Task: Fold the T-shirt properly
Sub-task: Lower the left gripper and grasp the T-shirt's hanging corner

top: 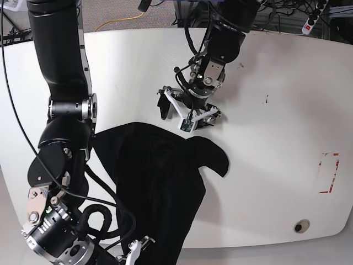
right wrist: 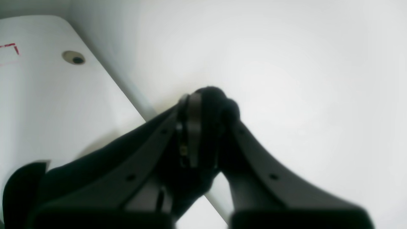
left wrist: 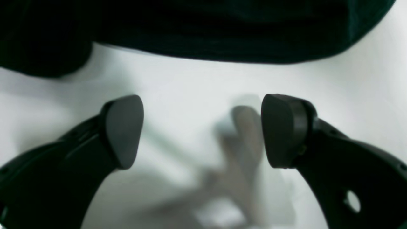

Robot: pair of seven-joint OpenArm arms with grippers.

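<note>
The black T-shirt (top: pixel 160 182) lies crumpled on the white table (top: pixel 276 138), running from the middle down to the front edge, with one sleeve (top: pixel 212 154) pointing right. My left gripper (top: pixel 187 114) hovers just behind the shirt's far edge. In the left wrist view it (left wrist: pixel 203 130) is open, with only bare table between the fingers (left wrist: pixel 124 130) and the T-shirt (left wrist: pixel 206 31) lying ahead of them. At the front edge, my right gripper (top: pixel 138 247) is shut on a bunch of black T-shirt cloth (right wrist: pixel 210 101), held high above the table.
A red tape outline (top: pixel 329 172) and a round hole (top: pixel 300 226) mark the table's right side. Cables and a power strip (top: pixel 311 19) lie behind the back edge. The right arm's thick black links (top: pixel 60 83) stand along the left side.
</note>
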